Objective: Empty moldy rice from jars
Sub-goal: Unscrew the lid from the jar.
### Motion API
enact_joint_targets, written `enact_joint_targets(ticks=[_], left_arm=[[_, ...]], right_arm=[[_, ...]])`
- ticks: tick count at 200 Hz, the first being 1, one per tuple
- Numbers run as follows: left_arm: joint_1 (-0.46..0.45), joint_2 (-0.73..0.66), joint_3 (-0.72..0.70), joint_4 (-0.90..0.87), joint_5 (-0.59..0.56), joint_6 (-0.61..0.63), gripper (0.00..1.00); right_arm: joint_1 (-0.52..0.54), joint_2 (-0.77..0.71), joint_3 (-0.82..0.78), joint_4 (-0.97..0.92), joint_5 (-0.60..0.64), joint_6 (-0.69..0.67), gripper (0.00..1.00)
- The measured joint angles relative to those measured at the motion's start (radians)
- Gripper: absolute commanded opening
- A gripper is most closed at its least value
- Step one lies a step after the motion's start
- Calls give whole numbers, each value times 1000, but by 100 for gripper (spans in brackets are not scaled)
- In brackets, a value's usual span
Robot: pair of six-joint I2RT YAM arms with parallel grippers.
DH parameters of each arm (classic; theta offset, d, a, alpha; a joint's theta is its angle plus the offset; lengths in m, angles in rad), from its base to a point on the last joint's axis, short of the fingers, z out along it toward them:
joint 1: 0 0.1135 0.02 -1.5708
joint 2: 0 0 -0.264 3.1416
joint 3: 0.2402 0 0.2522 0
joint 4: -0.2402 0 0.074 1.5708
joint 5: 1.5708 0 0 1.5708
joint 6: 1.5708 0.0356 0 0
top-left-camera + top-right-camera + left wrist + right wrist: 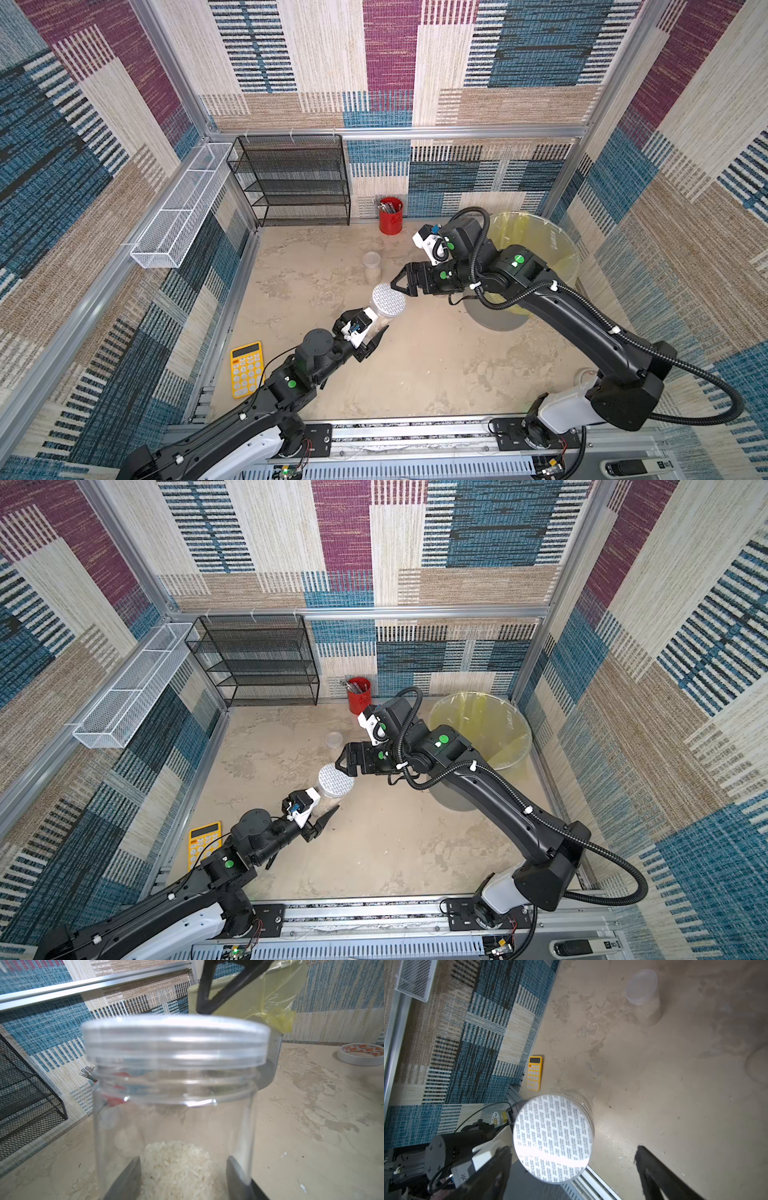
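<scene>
My left gripper (371,325) (180,1178) is shut on the lower body of the wide clear jar (385,312) (334,787) near the middle of the table. The moldy rice (176,1165) lies as a low heap in its bottom, between my fingers (126,1180). Its lid (388,300) (174,1041) (552,1138), which bears a printed white label, is on. My right gripper (403,289) (345,766) (573,1167) hangs open just over the lid's far edge, without touching it. A smaller clear jar (372,266) (334,739) (643,995) with its lid on stands further back.
A grey bin with a yellow liner (536,249) (482,729) stands at the right, under my right arm. Along the back are a red cup of pens (390,216) and a black mesh rack (295,183). A yellow calculator (246,368) lies front left, a tape roll (361,1054) front right.
</scene>
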Motion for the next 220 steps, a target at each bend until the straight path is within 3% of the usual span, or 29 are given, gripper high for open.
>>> enact_joint_targets(ticks=[55,158,220], left_arm=[[0,93,5,38,-19,58,30],[0,124,18,67,-15,77,30],[0,124,18,67,-14,82,30]], right_arm=[[6,60,55,-51,1,88,97],[43,193,141,-119,-1,68,99],[65,217,157,-148,24,50,90]])
